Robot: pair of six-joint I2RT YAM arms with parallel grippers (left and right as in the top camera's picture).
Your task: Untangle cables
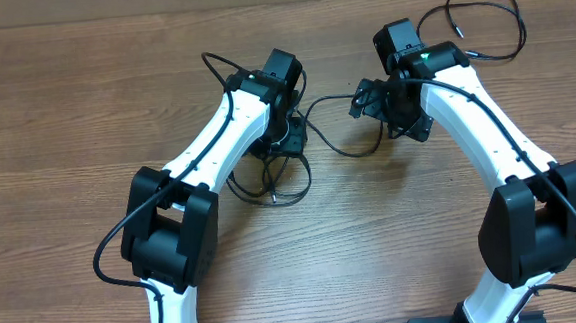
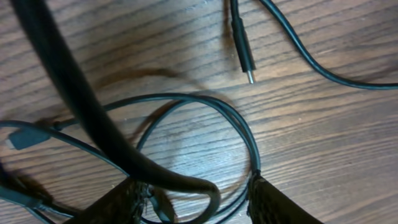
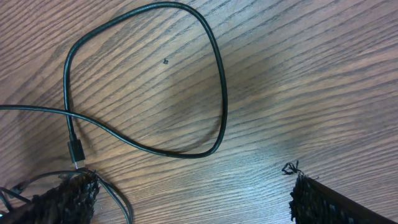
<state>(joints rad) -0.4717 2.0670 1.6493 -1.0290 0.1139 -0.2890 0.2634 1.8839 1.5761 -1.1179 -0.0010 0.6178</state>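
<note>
The thin black cables lie on the wood table. A small tangle of loops point(image 1: 274, 177) sits under my left gripper point(image 1: 286, 134), and one strand point(image 1: 335, 139) runs from it toward my right gripper point(image 1: 390, 103). In the left wrist view the left gripper point(image 2: 196, 208) is open, its fingers astride cable loops point(image 2: 239, 127); the right fingertip point(image 2: 273, 202) is above a strand. A metal-tipped plug point(image 2: 245, 59) lies beyond. My right gripper point(image 3: 193, 199) stands wide open over bare wood. A cable loop point(image 3: 219, 93) and a plug point(image 3: 74, 151) lie ahead of it, and a strand point(image 3: 117, 200) passes by its left finger.
Another thin black cable point(image 1: 485, 19) lies by itself in a loose loop at the table's far right. The thick arm cable point(image 2: 74, 93) crosses the left wrist view and hides part of the loops.
</note>
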